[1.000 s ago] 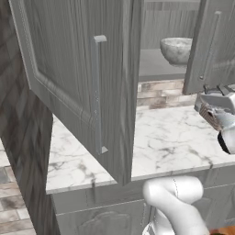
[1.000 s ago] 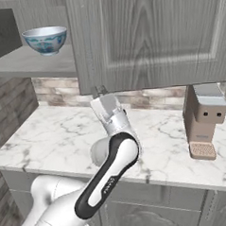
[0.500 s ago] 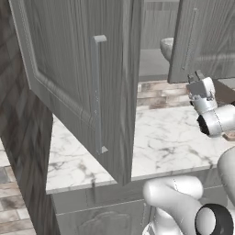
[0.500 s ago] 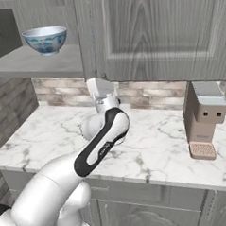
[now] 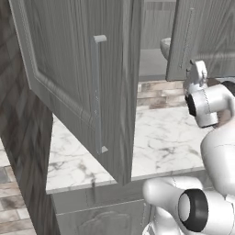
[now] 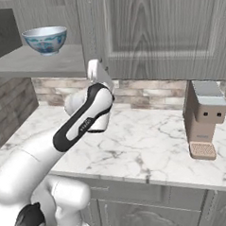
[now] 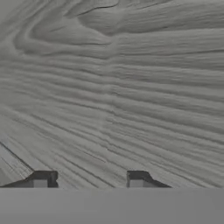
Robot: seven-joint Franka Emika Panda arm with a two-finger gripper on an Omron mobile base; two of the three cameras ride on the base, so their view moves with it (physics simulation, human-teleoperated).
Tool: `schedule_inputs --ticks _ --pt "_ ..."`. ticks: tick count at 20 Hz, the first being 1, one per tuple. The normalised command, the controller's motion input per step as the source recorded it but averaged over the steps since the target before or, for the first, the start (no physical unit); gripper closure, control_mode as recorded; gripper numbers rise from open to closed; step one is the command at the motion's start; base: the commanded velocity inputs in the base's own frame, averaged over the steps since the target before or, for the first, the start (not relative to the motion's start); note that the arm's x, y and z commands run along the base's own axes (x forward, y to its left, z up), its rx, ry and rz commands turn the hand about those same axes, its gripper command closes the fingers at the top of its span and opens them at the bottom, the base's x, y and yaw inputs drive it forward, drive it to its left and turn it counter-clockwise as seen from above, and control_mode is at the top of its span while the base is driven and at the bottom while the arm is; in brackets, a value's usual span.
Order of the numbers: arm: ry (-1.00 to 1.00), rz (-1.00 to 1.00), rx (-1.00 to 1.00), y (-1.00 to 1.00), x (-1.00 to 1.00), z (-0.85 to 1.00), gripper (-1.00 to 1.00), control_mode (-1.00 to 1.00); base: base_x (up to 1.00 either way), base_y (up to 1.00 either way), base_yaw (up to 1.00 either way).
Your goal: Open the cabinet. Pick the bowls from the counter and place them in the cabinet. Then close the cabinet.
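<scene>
a kitchen is shown: a marble counter (image 6: 150,146), a brick backsplash (image 6: 147,95), a wall cabinet (image 6: 166,31), and a coffee machine (image 6: 203,119).

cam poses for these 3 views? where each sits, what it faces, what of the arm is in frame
Left base view: behind the arm on its left, facing the open left cabinet door and the counter; arm at right, gripper at the right door's lower edge.
Right base view: behind on the right, facing the shelf with the blue bowl, the right door and a coffee machine; arm rises from lower left.
Hand view: on the hand, close against grey wood grain; fingertips at bottom.
Both base views share cabinet, counter, arm.
</scene>
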Motion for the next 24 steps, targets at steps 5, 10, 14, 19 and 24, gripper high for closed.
schedule_inputs --ticks 5,10,14,19,24 --pt "0.28 -0.06 0.23 -0.38 0.47 0.24 -1.0 -1.0 0.0 0.0 0.0" --pt "0.04 0.0 0.21 -0.49 -0.22 0.07 -1.0 -1.0 0.0 0.0 0.0" --pt "-0.17 0.0 0.09 -0.3 -0.91 0.26 -1.0 -1.0 0.0 0.0 0.0" --pt "-0.28 0.0 0.04 -0.12 -1.0 0.15 -1.0 -1.0 0.0 0.0 0.0" --pt "-0.19 0.0 0.04 -0.13 -1.0 0.01 -1.0 -1.0 0.0 0.0 0.0"
